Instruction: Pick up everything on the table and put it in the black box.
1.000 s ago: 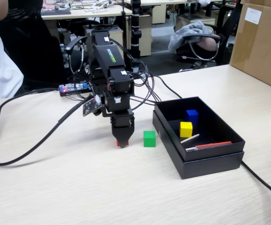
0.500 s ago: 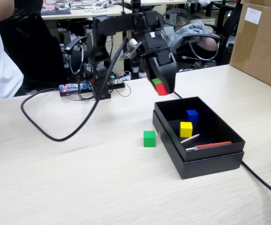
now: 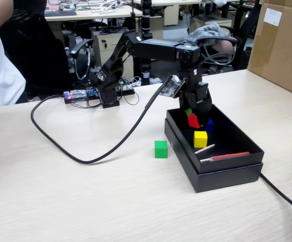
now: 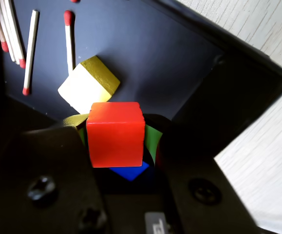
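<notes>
The red cube [image 4: 115, 134] is being clamped between the jaws of the gripper [image 3: 192, 120], which is being held over the black box [image 3: 226, 174], with the blue cube [image 4: 129, 171] directly beneath. The yellow cube [image 3: 200, 138] is lying inside the box at the gripper's five o'clock in the fixed view. The green cube [image 3: 161, 149] is resting on the table [image 3: 85, 201], just beside the box at its nine o'clock.

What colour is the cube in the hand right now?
Red, clearest in the wrist view.
</notes>
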`<action>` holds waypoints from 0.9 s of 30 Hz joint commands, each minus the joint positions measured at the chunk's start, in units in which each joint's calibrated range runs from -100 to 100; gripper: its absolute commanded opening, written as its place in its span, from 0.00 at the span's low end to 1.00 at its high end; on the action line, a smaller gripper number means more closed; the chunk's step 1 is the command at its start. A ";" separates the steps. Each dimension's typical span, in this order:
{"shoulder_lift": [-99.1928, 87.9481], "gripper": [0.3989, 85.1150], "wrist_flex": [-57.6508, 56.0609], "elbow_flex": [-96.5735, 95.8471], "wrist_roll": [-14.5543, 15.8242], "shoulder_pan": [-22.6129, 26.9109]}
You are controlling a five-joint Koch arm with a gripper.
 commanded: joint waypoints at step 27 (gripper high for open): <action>-41.43 0.53 -0.72 -7.63 0.24 -8.79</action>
